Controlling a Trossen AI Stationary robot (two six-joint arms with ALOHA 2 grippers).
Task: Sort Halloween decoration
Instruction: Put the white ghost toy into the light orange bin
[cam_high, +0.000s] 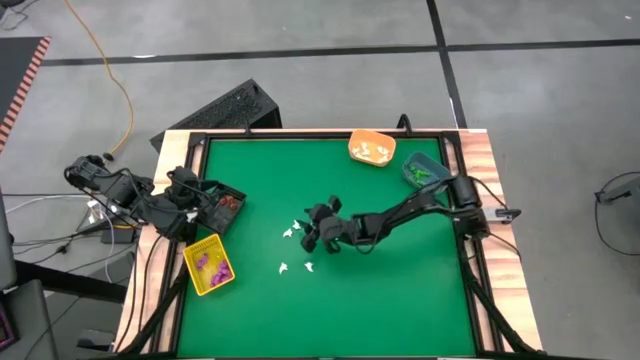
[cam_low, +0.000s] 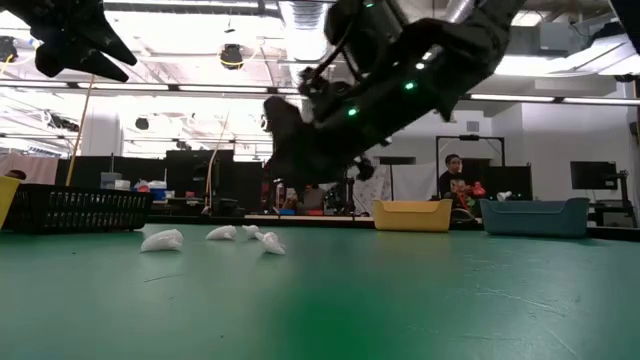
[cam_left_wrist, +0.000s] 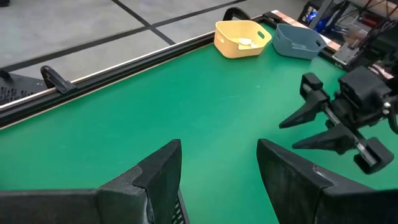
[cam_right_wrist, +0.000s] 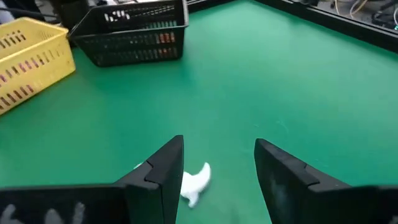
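Four small white trinkets (cam_high: 291, 232) lie loose on the green mat left of frame centre; purple trinkets (cam_high: 211, 266) fill the lower-left yellow bin.

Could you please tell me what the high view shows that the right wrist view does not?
Only the high view shows the orange bin, the blue bin, the left gripper over the black bin and several white trinkets loose on the mat. The right wrist view shows one white trinket beside the open right gripper. Both show the yellow bin and black bin.
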